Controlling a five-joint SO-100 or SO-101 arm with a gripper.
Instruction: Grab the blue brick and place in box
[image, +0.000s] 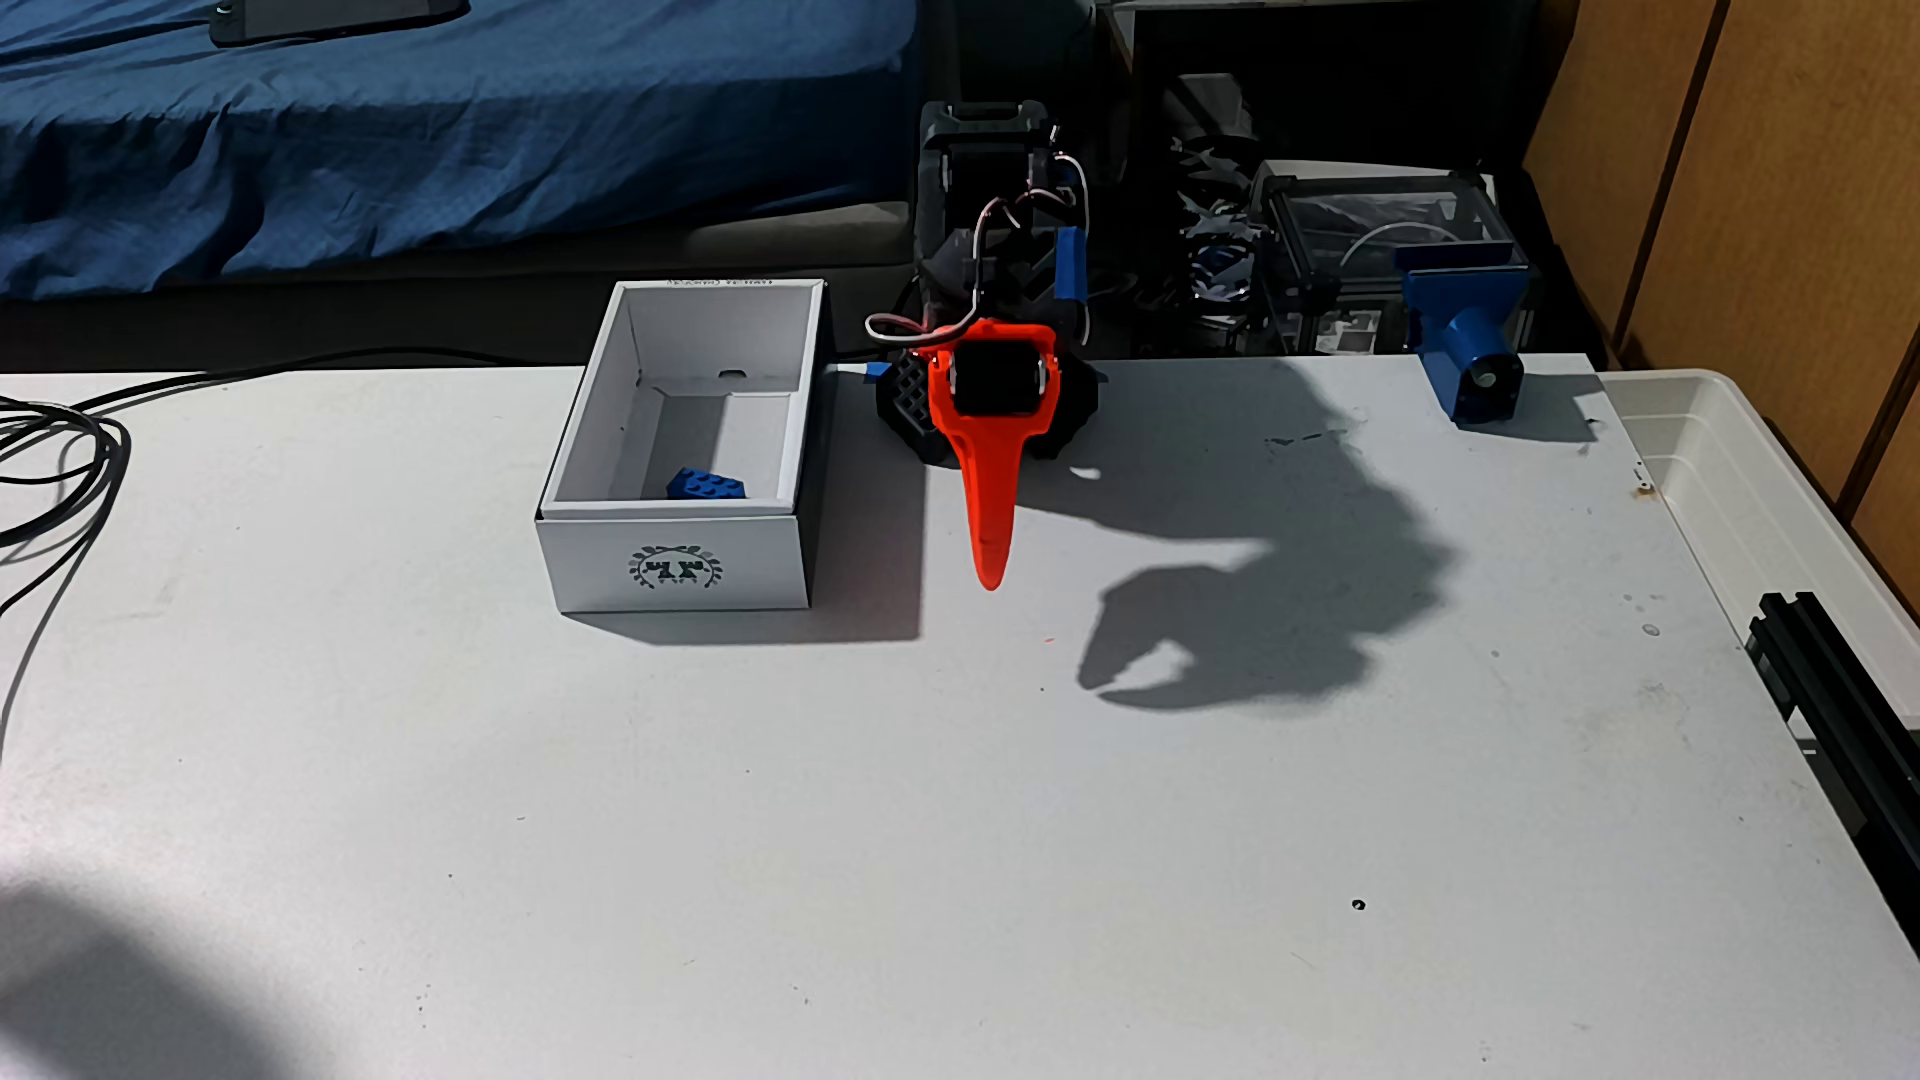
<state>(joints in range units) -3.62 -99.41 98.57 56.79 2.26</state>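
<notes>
A: Gripper (989, 571) hangs empty beside the box (675, 566), orange finger pointing down at the white table (935, 831); I cannot tell from here whether the jaws are parted.

B: Blue brick (708, 485)?

A: Lying in the box's near corner, to the pincer's left in the fixed view, long axis roughly across. Placement looks done.

B: Surroundings?

A: Hard sunlight, cables (52, 467) at left, blue bedding (416, 135) behind.

Hard bright light from the left throws sharp dark shadows rightward across the table (935, 831). The background sits dim. Focus is crisp.
</notes>
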